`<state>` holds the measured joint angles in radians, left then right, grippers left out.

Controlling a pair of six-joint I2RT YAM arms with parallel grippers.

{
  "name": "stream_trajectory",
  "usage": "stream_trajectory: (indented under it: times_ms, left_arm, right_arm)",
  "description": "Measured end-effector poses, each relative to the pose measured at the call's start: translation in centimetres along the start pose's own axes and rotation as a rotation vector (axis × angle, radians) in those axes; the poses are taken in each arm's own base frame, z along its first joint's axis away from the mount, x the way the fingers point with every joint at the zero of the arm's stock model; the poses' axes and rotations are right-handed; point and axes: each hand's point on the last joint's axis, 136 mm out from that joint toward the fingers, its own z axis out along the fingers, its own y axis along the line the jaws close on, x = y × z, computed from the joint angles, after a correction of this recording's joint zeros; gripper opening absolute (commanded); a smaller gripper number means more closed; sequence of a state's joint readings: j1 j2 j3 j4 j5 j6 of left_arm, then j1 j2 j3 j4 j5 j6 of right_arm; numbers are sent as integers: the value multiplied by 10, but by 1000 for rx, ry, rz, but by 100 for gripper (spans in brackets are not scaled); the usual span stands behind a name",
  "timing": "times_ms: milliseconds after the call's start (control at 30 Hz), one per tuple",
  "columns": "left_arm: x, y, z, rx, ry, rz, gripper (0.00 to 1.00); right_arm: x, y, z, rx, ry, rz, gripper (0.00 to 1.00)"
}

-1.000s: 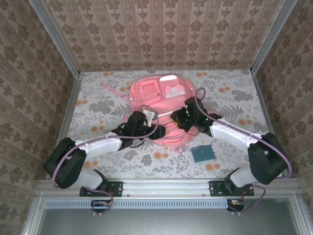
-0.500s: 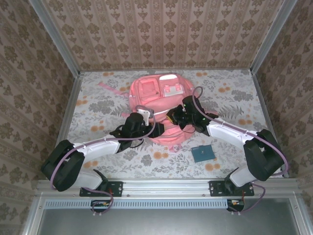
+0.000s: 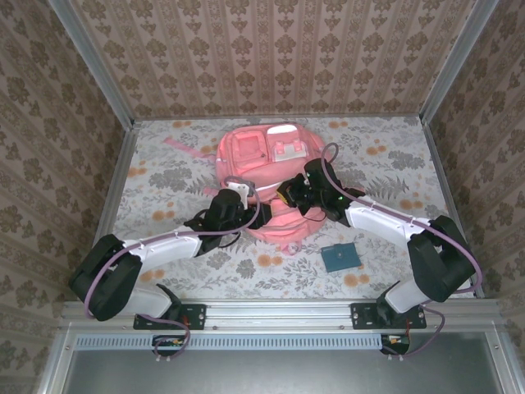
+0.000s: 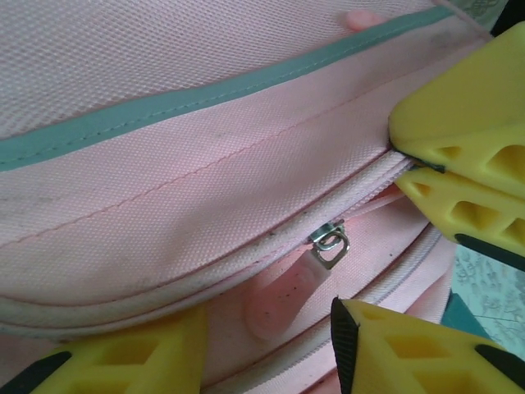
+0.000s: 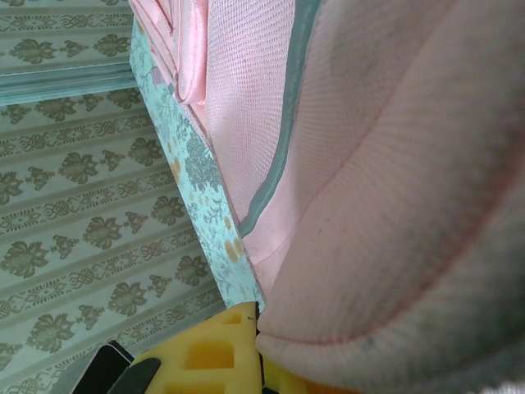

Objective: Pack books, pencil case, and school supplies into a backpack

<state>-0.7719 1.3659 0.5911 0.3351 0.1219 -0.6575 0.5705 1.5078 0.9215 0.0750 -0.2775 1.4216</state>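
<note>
The salmon-pink backpack (image 3: 262, 152) lies flat mid-table, its lower edge between both arms. My left gripper (image 3: 244, 199) is open at that edge. In the left wrist view its yellow fingers (image 4: 410, 345) straddle the pink zipper pull (image 4: 283, 300) without touching it, just below the metal slider (image 4: 330, 240). My right gripper (image 3: 289, 195) is shut on the backpack fabric (image 5: 394, 164) beside the zipper's end; its fingers (image 4: 459, 139) show at the upper right of the left wrist view. A small teal book (image 3: 339, 257) lies on the cloth nearer the right base. The pencil case is out of view.
A floral tablecloth (image 3: 164, 176) covers the table, with metal rails and patterned walls on three sides. The backpack's pink straps (image 3: 187, 148) trail to the far left. Both arms converge over the backpack's near edge.
The right gripper has moved left along the backpack's edge and closed on the fabric. The left gripper has crept forward to the zipper.
</note>
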Motion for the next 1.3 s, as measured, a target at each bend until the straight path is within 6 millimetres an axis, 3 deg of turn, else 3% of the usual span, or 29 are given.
stream_trajectory:
  times_ms: [167, 500, 667, 833, 1033, 1300]
  left_arm:
    - [-1, 2, 2, -17, 7, 36, 49]
    - [2, 12, 9, -68, 27, 41, 30]
    - [-1, 9, 9, -61, 18, 32, 20]
    - [-4, 4, 9, -36, 8, 29, 16]
    - [-6, 6, 9, -48, -3, 38, 0]
    - [-3, 17, -1, -132, 14, 49, 0]
  right_arm:
    - [1, 2, 3, -1, 4, -3, 9]
    - [5, 4, 7, 4, 8, -10, 8]
    - [8, 6, 11, 4, 14, -12, 8]
    - [12, 7, 15, 5, 24, -16, 7]
    - [13, 10, 17, 2, 25, -17, 6]
    - [12, 7, 16, 25, 16, -28, 6]
